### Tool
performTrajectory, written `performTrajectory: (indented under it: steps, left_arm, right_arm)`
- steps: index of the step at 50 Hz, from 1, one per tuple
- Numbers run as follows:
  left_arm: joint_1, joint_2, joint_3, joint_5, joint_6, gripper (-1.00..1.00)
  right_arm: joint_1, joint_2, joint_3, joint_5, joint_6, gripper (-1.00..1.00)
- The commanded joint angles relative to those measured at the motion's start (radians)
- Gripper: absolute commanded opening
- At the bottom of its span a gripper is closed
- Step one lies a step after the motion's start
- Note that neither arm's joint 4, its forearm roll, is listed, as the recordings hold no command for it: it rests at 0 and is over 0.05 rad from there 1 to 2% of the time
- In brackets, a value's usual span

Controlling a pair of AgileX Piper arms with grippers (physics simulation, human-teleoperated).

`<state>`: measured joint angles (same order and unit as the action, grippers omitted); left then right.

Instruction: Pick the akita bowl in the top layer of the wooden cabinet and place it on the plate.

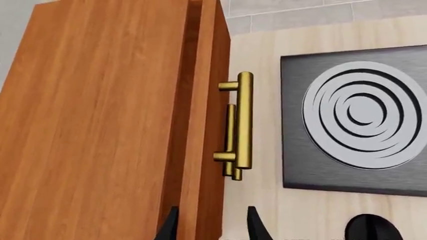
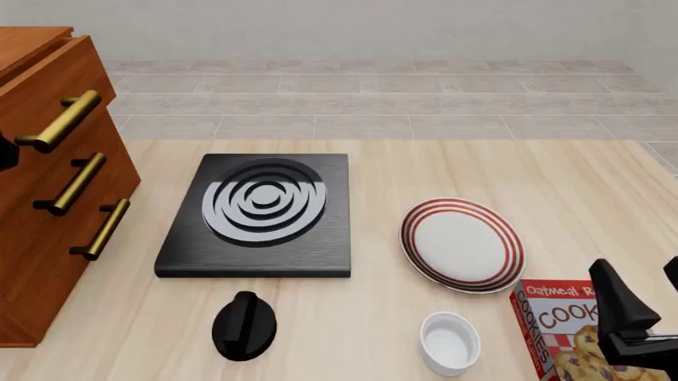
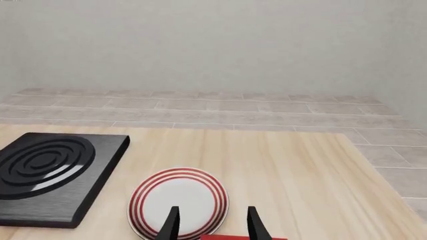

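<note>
The wooden cabinet (image 2: 48, 190) stands at the left edge of the table (image 2: 424, 167), its three drawer fronts each carrying a brass bar handle. The top layer (image 2: 43, 87) projects slightly proud of the two drawers below it; its interior is not exposed in any view, and the akita bowl cannot be seen anywhere, so its position cannot be confirmed. In the left wrist view the left gripper (image 1: 212, 225) sits close against the cabinet's edge, fingertips apart, with the top handle (image 1: 241, 120) just ahead and the top drawer's front panel between the jaws. The plate (image 2: 462, 244) lies right of centre on the table, white with red rings, its surface bare. Beside it to the left is the black square stove (image 2: 260, 213) with a black knob (image 2: 244, 324) nearer the camera. A plain white ramekin (image 2: 449, 341) stands just in front of the plate, holding nothing. A red cookie box (image 2: 561, 333) lies at the lower right, partly covered by the right gripper (image 2: 636, 294). The right gripper's fingers are spread, gripping nothing, above the box and pointed toward the plate.
</note>
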<state>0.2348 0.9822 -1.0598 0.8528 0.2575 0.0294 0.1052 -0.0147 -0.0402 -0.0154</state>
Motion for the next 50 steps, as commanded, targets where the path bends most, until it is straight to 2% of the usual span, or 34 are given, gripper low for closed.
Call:
performTrajectory:
  steps: [1,12,37,50]
  left_arm:
    - [-0.051,0.067,0.072,0.05,-0.003,1.0]
    - [-0.071,0.071,0.056,0.069,-0.003,1.0]
    - [-0.157,0.105,0.025,0.103,-0.049,1.0]
    - [-0.21,0.128,0.017,0.111,-0.089,1.0]
  right_arm:
    - [-0.002,0.019,0.001,-0.021,0.002,1.0]
    - [-0.003,0.017,0.001,-0.022,0.003,1.0]
    - [-0.007,-0.053,-0.003,0.048,0.007,1.0]
    - [-0.008,-0.048,-0.004,0.043,0.01,1.0]
